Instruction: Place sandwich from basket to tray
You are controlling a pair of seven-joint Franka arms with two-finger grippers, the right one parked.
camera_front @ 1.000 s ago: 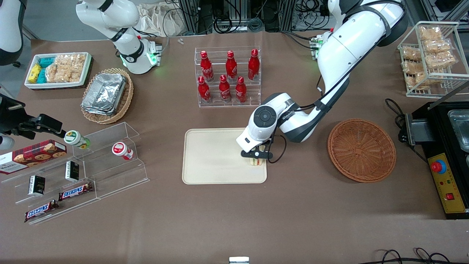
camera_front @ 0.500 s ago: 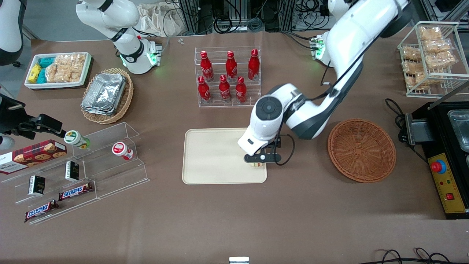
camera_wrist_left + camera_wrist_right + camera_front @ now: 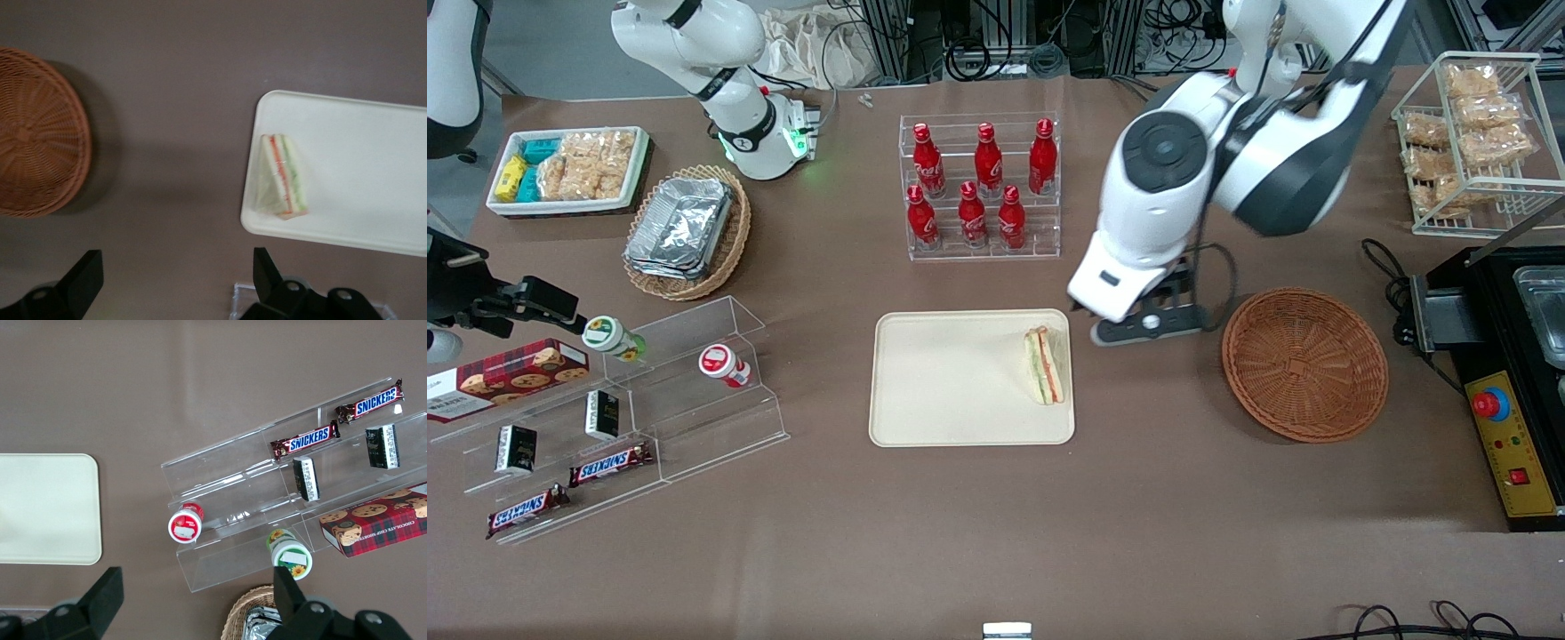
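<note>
The sandwich (image 3: 1045,365) (image 3: 283,175), a clear-wrapped wedge with red and green filling, lies on the cream tray (image 3: 951,382) (image 3: 360,167), at the tray's end nearest the basket. The reddish-brown wicker basket (image 3: 1304,364) (image 3: 37,160) holds nothing and stands toward the working arm's end of the table. My gripper (image 3: 1145,325) (image 3: 175,280) hangs open and empty, raised above the bare table between the tray and the basket, apart from the sandwich.
A clear rack of red bottles (image 3: 980,187) stands farther from the front camera than the tray. A tan wicker basket with foil containers (image 3: 687,229), a white snack bin (image 3: 569,169) and clear shelves with snacks (image 3: 631,400) lie toward the parked arm's end. A black control box (image 3: 1503,391) flanks the basket.
My gripper let go of the sandwich on the tray, rose and drew away toward the basket. The sandwich now lies still wrapped on the tray.
</note>
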